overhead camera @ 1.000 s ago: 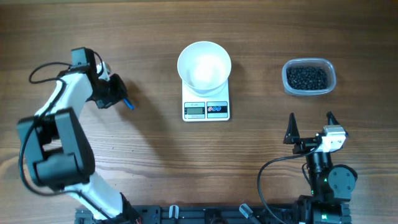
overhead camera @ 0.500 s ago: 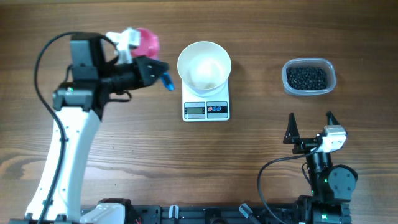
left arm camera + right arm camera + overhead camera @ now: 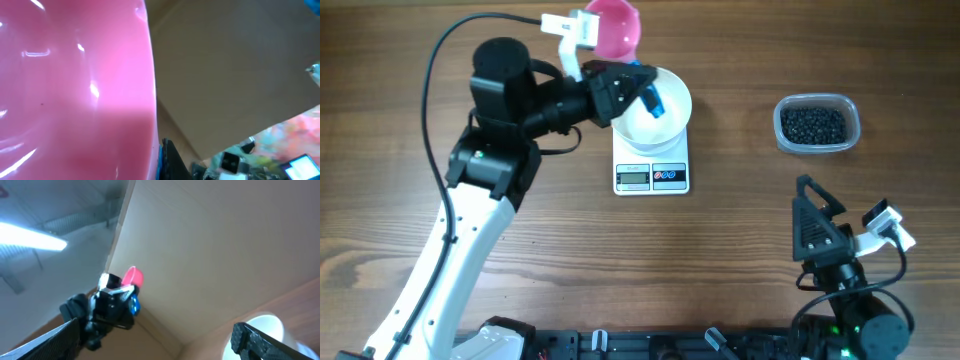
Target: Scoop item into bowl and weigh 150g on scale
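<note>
Gleaming white, the round bowl point(image 3: 670, 122) tops the scale point(image 3: 651, 178), black beans point(image 3: 812, 124) at three o'clock; left gripper point(image 3: 647, 87) clamps scoop point(image 3: 612, 27), right gripper point(image 3: 817, 215) gapes.

Overhead looks straight down; wrist views tilt up, the right apparently sharing the bowl point(image 3: 672, 108).

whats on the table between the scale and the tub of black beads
Nothing. The overhead view shows only bare wooden table between the scale and the clear tub holding the black beads.
</note>
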Controlling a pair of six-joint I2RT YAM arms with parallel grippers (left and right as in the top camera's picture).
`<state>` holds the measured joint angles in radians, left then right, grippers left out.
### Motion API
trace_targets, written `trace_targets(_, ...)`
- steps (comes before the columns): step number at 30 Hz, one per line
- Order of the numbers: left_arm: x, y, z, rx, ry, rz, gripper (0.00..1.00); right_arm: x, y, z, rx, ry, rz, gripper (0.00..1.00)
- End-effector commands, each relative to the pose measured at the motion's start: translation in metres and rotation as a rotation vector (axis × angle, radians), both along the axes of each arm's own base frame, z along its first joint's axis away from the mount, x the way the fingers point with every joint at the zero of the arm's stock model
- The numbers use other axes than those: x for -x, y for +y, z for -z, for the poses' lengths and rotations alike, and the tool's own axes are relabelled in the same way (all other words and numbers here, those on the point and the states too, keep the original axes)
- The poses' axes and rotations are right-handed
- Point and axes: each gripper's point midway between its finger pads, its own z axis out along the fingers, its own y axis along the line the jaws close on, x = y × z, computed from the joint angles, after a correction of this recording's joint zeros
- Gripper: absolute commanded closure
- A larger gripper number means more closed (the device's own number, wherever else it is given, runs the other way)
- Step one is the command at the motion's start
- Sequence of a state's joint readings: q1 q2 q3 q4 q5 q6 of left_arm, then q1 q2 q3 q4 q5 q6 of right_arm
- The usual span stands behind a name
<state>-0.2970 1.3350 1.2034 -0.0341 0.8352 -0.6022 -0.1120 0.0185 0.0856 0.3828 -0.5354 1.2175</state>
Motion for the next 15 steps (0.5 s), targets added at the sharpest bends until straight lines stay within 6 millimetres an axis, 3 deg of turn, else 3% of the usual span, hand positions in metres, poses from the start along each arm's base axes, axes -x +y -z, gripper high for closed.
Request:
trace_targets(1,0.012,-0.013,-0.021,0.085,0.044,0.030,0.96,0.006,0.003,-0.036,0.140,0.036,0.042,0.01)
trace_targets(6,0.018,-0.027,-0.045,0.188,0.067,0.041,0.96,-0.014,-0.002,-0.042,0.371,0.272,0.088,0.00)
trace_targets(11,0.025,-0.047,-0.063,0.245,0.022,0.014,0.96,-0.036,0.015,-0.040,0.171,0.481,-0.100,0.00)
trace_targets(15,0.025,-0.057,-0.071,0.275,-0.004,-0.039,0.96,-0.025,0.052,-0.074,0.222,0.297,-0.387,0.00)
